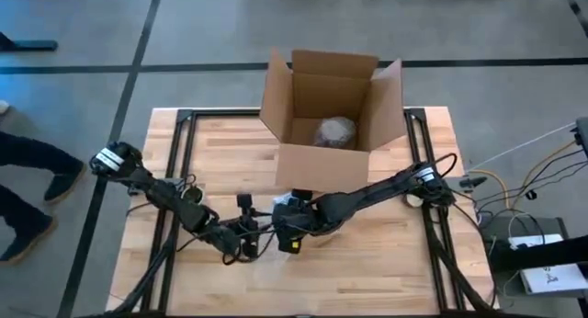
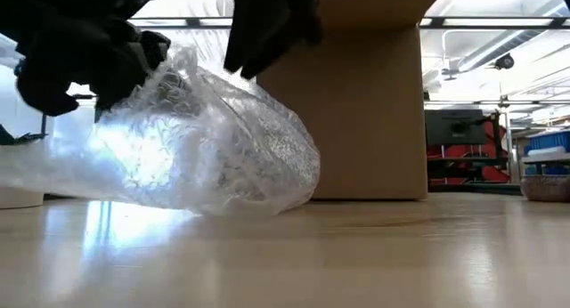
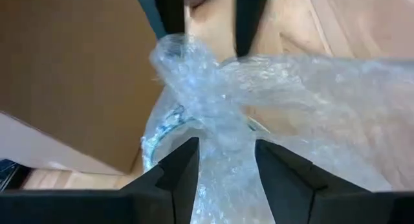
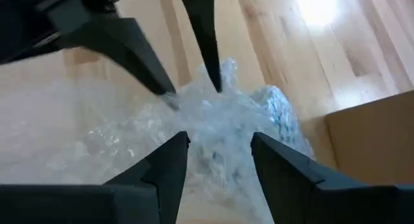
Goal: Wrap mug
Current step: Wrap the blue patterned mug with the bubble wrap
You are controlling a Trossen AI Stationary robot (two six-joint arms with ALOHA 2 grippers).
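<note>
**Wrap gathered over the mug, both grippers at the bundle**

Left gripper (image 3: 223, 169): jaws spread, with a twisted neck of bubble wrap (image 3: 213, 114) running between the fingers; whether the pads press on it cannot be told. Right gripper (image 4: 217, 153): jaws likewise spread, standing over the same bunched film, not visibly closed on it. Each wrist view shows the other arm's fingers meeting the bundle from the far side.

Mug (image 3: 169, 123): only a curved glassy rim shows through the film in the left wrist view, so the mug appears to sit inside the wrap. In the low view the bundle rests on the table (image 2: 356, 255) as a rounded mass, a loose tail trailing toward 9 o'clock.

In the high view the two grippers meet near the table's centre, toward 6 o'clock from the open box (image 1: 331, 97), which already holds one wrapped item (image 1: 335, 131).

Step in hand, as judged: closing the wrap over the mug's mouth. The next move calls for one gripper to pinch the gathered neck firmly while the other tucks or twists the loose tail, without rolling the mug.
</note>
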